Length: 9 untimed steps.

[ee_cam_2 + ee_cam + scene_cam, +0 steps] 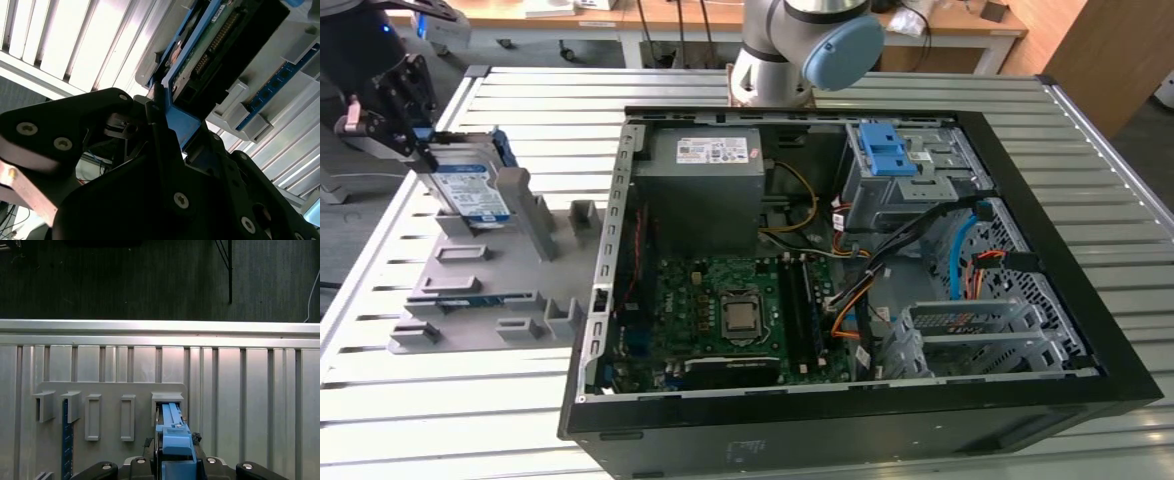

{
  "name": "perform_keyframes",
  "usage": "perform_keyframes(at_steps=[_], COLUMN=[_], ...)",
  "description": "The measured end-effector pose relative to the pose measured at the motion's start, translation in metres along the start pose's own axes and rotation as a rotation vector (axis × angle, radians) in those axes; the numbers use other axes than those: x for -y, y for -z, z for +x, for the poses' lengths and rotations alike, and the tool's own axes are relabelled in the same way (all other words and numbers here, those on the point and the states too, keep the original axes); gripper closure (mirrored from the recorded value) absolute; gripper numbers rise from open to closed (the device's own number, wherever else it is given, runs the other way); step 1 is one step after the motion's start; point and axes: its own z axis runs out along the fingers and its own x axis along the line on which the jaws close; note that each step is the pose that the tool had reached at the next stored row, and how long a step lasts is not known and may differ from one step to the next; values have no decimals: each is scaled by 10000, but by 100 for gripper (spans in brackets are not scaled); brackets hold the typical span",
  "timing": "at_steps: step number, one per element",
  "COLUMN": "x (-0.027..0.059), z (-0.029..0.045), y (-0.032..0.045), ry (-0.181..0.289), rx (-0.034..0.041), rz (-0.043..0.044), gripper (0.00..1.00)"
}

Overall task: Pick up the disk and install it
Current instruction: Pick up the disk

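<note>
Arm [790, 60] stretches far out to the exterior view's left, wrist angled downward, and the gripper [424, 150] has its fingers clamped on the disk [470, 195] at its upper end.

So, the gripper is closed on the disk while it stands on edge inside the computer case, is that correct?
Not quite: the exterior view shows the gripper closed on the disk standing on edge, but in the grey holder outside the computer case, on the exterior view's left of it.
</note>
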Motion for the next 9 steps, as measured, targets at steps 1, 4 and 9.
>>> perform_keyframes(at_steps=[1,4,9], x=[0,0,0], z=[0,0,0], y=[0,2,17], ry=[0,0,0], rx=[0,0,-1], rz=[1,1,-3], gripper=[64,64,64])
